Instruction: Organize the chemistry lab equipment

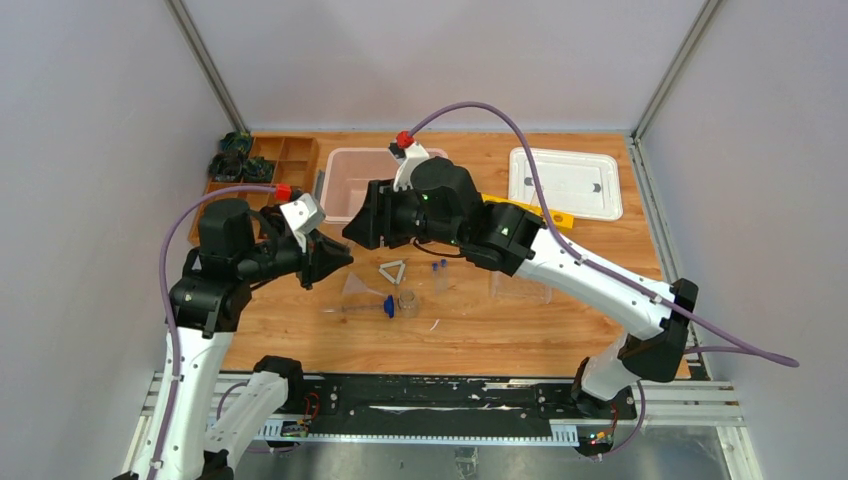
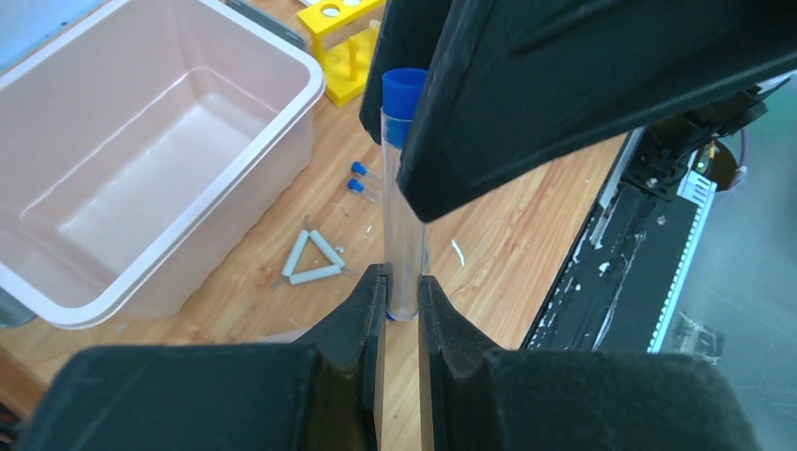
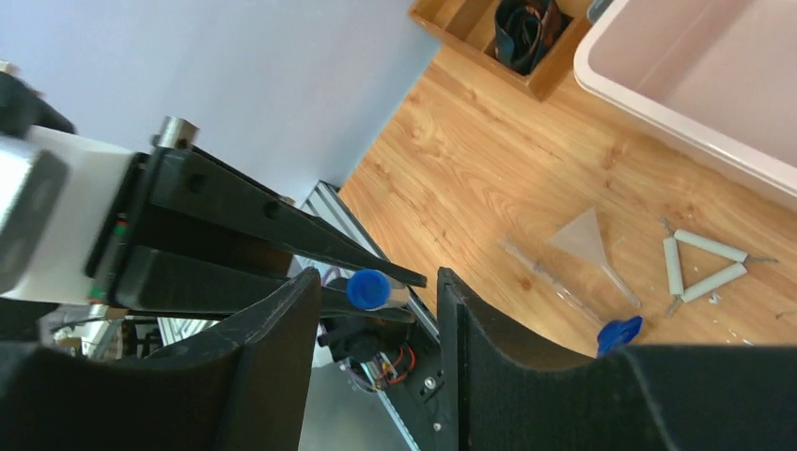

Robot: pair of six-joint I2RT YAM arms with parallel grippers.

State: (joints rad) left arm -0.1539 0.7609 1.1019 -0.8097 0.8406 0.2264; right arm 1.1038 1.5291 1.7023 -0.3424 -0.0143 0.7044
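The left tool [image 2: 402,291], at the left of the top view, was clamped shut on the lower end of a clear glass tube [image 2: 402,249], which it held above the desk [image 1: 560,320] with the blue cap [image 2: 404,94] pointing away from its fingers. Meeting it from the right, the right tool [image 3: 376,282] stood about half open, one finger on each side of the capped end; in the right wrist view a gap showed on both sides of the cap. Below the two tools in the middle of the top view, a clear funnel [image 1: 358,290] lay on the wood, with a thin blue-bulbed dropper [image 1: 372,309] beside it. A pale triangle [image 1: 392,271] lay just to the right, with a tiny beaker [image 1: 407,300] below it, and right of those lay two small blue-capped vials [image 1: 438,266]. A pink bin [image 1: 350,175] sat at the upper middle. A yellow holed rack [image 1: 555,215] showed past the right arm, toward the upper right.
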